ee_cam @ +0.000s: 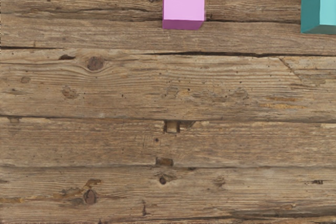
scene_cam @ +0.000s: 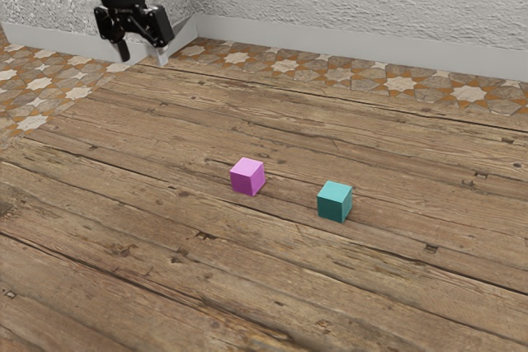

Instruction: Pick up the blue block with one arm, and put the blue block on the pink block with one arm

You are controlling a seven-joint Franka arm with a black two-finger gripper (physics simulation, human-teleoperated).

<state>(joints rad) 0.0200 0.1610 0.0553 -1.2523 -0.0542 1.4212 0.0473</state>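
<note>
The gripper [scene_cam: 142, 53] hangs above the far edge of the wooden table [scene_cam: 165, 286], where the planks meet the tiled floor [scene_cam: 41, 80]. Its 2 fingers are spread wide, with nothing between them. Bare boards lie open below and around it. Well apart from it, toward the exterior view's right, the pink block [scene_cam: 247, 176] sits flat on the table. The blue block [scene_cam: 335, 201] sits near it, further right, and the 2 do not touch.

Our wooden table [scene_cam: 124, 286] carries a pink block [scene_cam: 247, 176]; the blue block [scene_cam: 335, 201] sits near it, apart, toward the exterior view's right.
</note>
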